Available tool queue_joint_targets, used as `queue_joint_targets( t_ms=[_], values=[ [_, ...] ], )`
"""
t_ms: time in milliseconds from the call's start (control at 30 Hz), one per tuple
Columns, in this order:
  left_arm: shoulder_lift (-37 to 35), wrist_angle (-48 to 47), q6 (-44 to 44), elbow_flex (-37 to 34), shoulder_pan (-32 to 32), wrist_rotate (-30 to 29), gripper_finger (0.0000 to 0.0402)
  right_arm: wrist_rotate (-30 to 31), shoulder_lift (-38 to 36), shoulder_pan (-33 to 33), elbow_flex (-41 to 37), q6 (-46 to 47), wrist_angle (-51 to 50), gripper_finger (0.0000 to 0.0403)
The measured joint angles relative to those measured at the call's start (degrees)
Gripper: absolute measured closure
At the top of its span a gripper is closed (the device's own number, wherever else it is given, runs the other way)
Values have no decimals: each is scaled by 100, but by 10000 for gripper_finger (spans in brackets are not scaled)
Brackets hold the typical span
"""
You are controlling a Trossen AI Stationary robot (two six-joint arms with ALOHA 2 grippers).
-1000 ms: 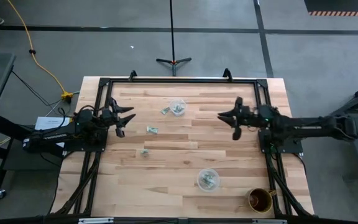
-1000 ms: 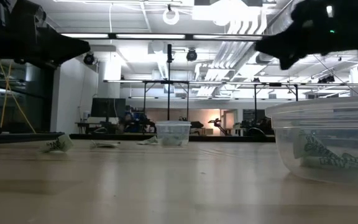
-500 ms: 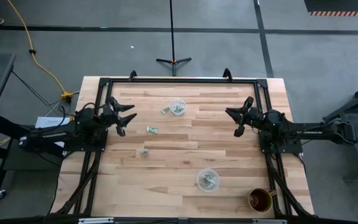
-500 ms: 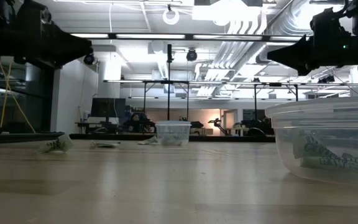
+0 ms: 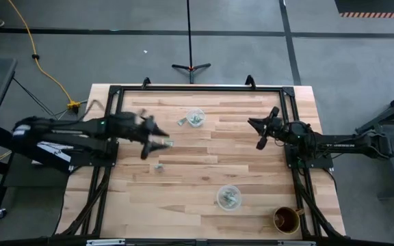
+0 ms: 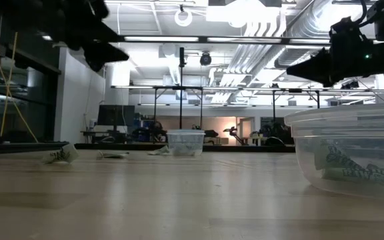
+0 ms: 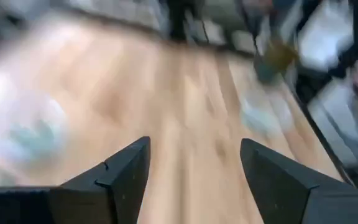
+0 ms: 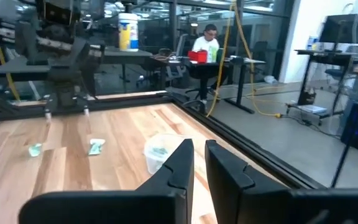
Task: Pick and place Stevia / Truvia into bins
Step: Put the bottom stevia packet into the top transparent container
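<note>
Three pale green Stevia sachets lie flat on the wood: one [image 5: 182,121] beside the far cup, one [image 5: 167,143] near the middle, one [image 5: 159,166] nearer. The far clear cup [image 5: 195,117] and the near clear cup [image 5: 228,197] each hold sachets. My left gripper [image 5: 152,140], open [image 7: 194,162], hovers just left of the middle sachet. My right gripper [image 5: 253,124], shut [image 8: 199,155], hangs in the air by the right side, apart from everything.
A brown mug [image 5: 286,220] stands at the near right corner. A black frame rail [image 5: 197,89] runs along the far edge and both sides. In the low view the near cup [image 6: 352,153] fills the right foreground. Bare wood lies between the two cups.
My left arm has reached out fast from the left edge toward the table's middle, and its gripper now stands beside the middle sachet. My right gripper drew back toward the right edge, then held still. The sachets and cups have not moved.
</note>
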Motion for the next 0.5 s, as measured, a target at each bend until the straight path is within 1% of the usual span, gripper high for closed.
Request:
queue_joint_targets(
  t_ms=[67, 133, 233, 333, 400, 500],
  values=[
    [567, -819, -187, 536, -279, -10, 128, -93, 0, 0, 0, -90, -10, 367],
    [1102, -1597, -565, 1043, -518, -208, 136, -110, 0, 0, 0, -290, -30, 364],
    [1796, -2495, -1059, 1708, -807, -351, 144, 11, 2, 0, 0, -484, -43, 361],
    [2382, -3005, -1426, 2117, -1094, -501, 148, 55, 4, 0, 0, -625, -54, 362],
    [2713, -3162, -1652, 2223, -1308, -661, 149, 57, 4, 0, 0, -637, -66, 364],
    [3106, -3281, -1982, 2253, -1634, -680, 149, 55, 6, 0, 0, -640, -126, 366]
  ],
)
